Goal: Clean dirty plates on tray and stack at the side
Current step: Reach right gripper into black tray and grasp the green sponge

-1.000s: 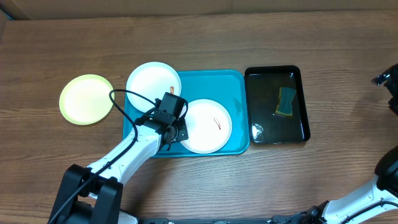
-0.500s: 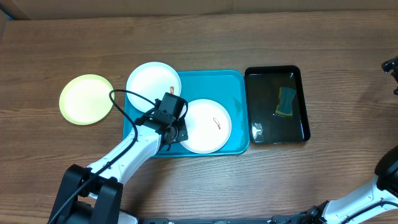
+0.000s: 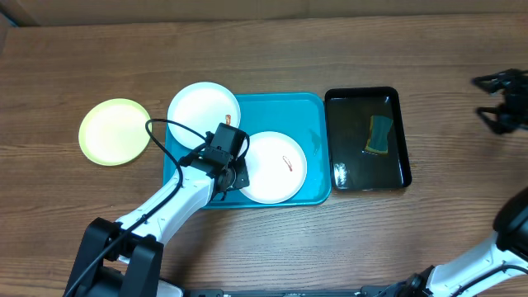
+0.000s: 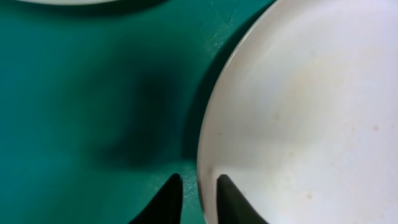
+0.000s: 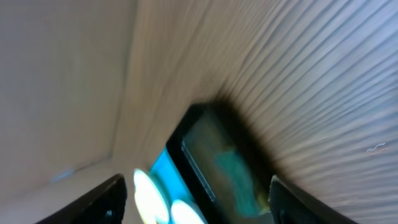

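Turquoise tray (image 3: 318,107) mid-counter (image 3: 371,49), used as landmark. One white plate (image 3: 272,167) lies in the tray's near right part, with a reddish smear (image 3: 288,162) on it. A second white plate (image 3: 204,111) is at the tray's far left corner, overhanging the rim, with a smear (image 3: 228,118) at its right edge. The lime-green plate (image 3: 115,132) is off the tray, on the counter well to its left.

Left pincer (image 4: 199,202) is inside the tray at the near plate's left rim. Its tips straddle the lip with a narrow gap; cannot tell if it pinches or has let go. Right pincer (image 3: 485,96) is well right of the tray, up in the air, spread wide and holding nothing.

Handling, as a guess: the plates look thin, stiff, light and glossy, so they are likely slippery. They lie flat, so the only hold is the rim, with one finger under the lip and one on top. A shallow bite could slide off.

Around: a black tray (image 3: 404,132) is just right of the tray, with a wet-looking floor and a green-yellow sponge (image 3: 379,134) in it. The left arm's cable (image 3: 161,136) loops over the tray's left edge beside the far plate and may snag during a lift. The far plate sits close to the near plate, so there is little room.
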### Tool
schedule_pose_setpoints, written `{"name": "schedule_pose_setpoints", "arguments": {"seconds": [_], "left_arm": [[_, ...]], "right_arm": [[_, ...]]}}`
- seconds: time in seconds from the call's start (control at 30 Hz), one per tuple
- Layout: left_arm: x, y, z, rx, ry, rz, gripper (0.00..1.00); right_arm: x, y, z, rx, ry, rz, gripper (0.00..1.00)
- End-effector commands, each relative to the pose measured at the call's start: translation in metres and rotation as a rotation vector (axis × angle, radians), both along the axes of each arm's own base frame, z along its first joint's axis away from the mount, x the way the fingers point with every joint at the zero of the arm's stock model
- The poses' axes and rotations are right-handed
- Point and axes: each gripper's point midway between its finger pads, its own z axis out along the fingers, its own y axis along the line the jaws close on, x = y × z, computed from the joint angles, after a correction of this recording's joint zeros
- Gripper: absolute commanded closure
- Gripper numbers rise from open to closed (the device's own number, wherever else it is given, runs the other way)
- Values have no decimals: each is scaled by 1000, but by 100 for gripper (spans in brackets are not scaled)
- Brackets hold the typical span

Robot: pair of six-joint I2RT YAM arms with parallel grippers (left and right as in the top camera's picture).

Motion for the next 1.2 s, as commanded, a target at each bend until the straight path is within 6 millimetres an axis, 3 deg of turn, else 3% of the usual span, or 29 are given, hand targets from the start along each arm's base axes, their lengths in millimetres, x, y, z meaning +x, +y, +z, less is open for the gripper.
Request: {"name": "schedule_pose_setpoints", "arguments": {"seconds": [0.0, 0.17, 0.4, 0.53, 0.8, 0.9, 1.07, 1.17], "left_arm": [[-4, 1, -5, 17, 14, -5, 72], [-5, -2, -5, 1, 21, -7, 59], [-6, -3, -5, -6, 27, -9, 56], [-6, -3, -5, -5, 28, -9, 55], [-8, -3, -6, -6, 33, -10, 55], [-7, -3, -6, -7, 33, -10, 55], [-8, -3, -6, -8, 37, -11, 56], [-8, -3, -6, -8, 37, -11, 56]], "right_arm": [[6, 58, 1, -103, -19, 209, 27], [-5, 102, -41, -514, 191, 394, 17], [-26, 132, -54, -1009, 340, 569, 6], [-33, 149, -69, -1022, 346, 588, 3], [-46, 150, -102, -976, 388, 535, 4], [-49, 155, -116, -942, 372, 540, 12], [-53, 168, -129, -869, 351, 557, 48], [-56, 170, -130, -850, 363, 547, 50]]}}
